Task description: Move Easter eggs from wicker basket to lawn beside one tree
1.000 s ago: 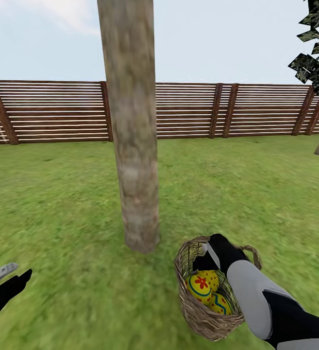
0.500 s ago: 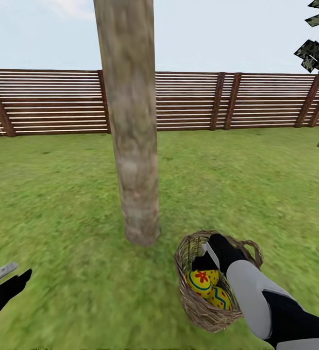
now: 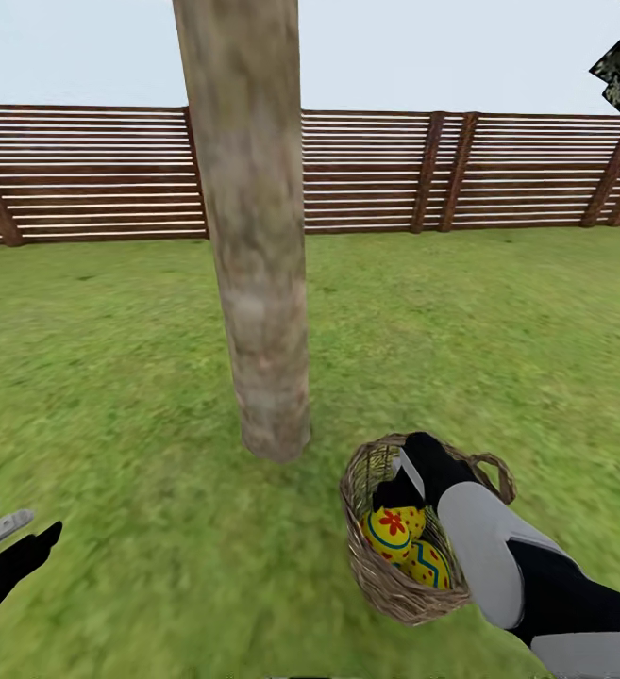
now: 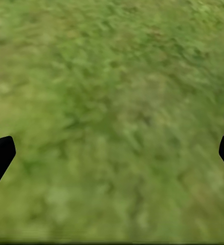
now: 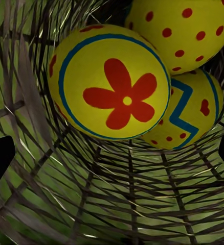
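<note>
While trunk (image 3: 258, 283) adjoins basket (image 3: 371, 566), fence (image 3: 376, 170) behind

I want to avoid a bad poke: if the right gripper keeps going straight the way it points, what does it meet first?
Most likely the flower-painted Easter egg, which lies dead ahead between the open fingers of the right gripper, inside the wicker basket. Depth is unclear; the woven wall below it is close too.

Right arm (image 3: 536, 585): grey-white shell, black joints; left end effector (image 3: 8, 542): black, grey finger.

Head view overlooks wicker basket (image 3: 385, 575); right wrist peers inside it (image 5: 117, 204).
</note>
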You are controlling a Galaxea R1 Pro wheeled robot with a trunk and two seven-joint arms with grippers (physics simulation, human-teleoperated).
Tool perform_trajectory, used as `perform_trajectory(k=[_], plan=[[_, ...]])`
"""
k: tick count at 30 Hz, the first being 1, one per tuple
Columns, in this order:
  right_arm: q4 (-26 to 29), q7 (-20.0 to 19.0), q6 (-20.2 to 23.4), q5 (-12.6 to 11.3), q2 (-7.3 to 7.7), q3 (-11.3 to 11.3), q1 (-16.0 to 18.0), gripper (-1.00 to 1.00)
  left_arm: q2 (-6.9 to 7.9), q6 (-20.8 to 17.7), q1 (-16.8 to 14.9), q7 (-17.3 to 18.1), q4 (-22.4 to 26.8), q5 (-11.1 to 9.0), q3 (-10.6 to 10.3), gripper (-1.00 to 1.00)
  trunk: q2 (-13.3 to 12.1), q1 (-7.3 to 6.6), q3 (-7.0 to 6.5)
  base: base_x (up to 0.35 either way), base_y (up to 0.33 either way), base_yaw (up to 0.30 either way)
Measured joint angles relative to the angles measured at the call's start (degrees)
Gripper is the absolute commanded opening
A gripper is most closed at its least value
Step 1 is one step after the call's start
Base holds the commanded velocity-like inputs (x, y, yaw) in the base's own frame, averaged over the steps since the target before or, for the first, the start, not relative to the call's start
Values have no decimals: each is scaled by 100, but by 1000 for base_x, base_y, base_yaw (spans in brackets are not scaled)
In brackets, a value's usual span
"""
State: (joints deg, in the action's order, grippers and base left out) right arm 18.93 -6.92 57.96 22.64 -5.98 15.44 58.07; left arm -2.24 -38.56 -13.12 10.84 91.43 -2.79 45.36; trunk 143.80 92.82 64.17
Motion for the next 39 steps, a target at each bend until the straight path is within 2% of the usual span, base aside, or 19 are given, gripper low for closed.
perform_trajectory(k=[5, 20, 26, 30, 33, 39], plan=[[-10, 24, 183, 1, -11, -10, 166, 100, 0, -7, 0, 1, 0, 0, 0, 100, 0, 0, 1, 0, 0, 0], [-170, 81, 183, 39, -14, -51, 251, 100, 0, -157, 0, 2, 0, 0, 0, 100, 20, 39, 333, 0, 0, 0], [-187, 83, 182, 36, -22, -52, 392, 100, 0, -174, 0, 2, 0, 0, 0, 100, 21, 38, 333, 0, 0, 0], [-189, 83, 182, 35, -52, -57, 478, 100, 0, -176, 0, 2, 0, 0, 0, 100, 26, 49, 421, 0, 0, 0], [-187, 83, 182, 35, -78, -59, 536, 100, 0, -179, 0, 2, 0, -1, 0, 100, 26, 49, 422, 0, 0, 0], [-186, 83, 183, 43, -99, -60, 638, 100, 0, -185, 0, 2, 0, 0, 0, 100, 34, 65, 554, 0, 0, 0]])
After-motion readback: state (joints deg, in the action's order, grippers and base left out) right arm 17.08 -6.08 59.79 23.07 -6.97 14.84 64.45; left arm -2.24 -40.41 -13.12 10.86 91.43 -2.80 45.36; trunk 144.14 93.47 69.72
